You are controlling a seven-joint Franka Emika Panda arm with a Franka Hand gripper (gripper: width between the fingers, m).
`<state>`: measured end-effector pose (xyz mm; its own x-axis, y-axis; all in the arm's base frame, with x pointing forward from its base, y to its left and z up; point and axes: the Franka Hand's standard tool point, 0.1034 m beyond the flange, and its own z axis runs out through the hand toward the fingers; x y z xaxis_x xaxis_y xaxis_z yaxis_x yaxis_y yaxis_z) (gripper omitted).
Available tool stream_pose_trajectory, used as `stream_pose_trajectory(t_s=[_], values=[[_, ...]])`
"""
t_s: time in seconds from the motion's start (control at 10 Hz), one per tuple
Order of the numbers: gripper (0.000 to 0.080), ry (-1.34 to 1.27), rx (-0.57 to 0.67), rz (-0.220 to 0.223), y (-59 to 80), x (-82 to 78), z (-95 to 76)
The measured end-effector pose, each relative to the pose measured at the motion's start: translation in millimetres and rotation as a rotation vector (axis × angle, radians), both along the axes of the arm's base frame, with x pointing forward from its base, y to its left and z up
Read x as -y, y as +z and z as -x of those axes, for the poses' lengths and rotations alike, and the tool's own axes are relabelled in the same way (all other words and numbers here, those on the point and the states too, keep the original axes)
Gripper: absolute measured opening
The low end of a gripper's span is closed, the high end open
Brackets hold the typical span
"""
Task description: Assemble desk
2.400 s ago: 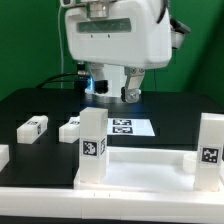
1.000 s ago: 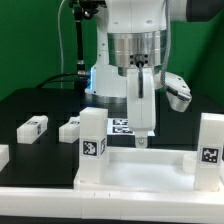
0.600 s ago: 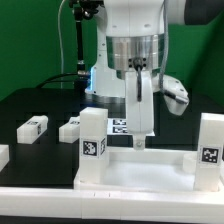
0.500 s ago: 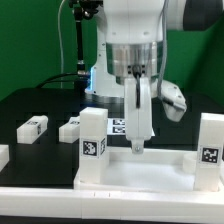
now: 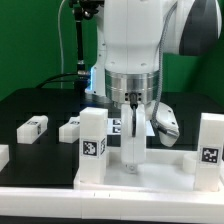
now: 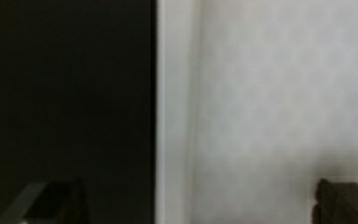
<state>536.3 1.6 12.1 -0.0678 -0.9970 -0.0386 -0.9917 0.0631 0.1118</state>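
end effector (image 5: pixel 150 148) spread wide, holding nothing, straddling the far rim of the desk (image 5: pixel 175 160); two loose legs (image 5: pixel 33 126) lie on the black tabletop (image 5: pixel 30 100)

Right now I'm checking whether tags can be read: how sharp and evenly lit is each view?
Exterior view: evenly lit, fairly sharp, the tag on the leg shows; the white tabletop is washed out. Wrist view: out of focus, one dark half, one white half, no tag visible.
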Motion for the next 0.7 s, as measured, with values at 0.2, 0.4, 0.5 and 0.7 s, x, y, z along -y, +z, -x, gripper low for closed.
stream_pose_trajectory(t_s=[0.2,0.4,0.5,0.7], values=[[0.0391,0.001,0.004,-0.001,1.7,0.2,-1.3],[0.0201,0.002,0.002,-0.001,1.0,0.0,-0.7],[0.0078,0.002,-0.006,-0.003,0.1,-0.4,1.9],[0.0075,0.002,-0.005,-0.003,0.7,-0.5,1.9]])
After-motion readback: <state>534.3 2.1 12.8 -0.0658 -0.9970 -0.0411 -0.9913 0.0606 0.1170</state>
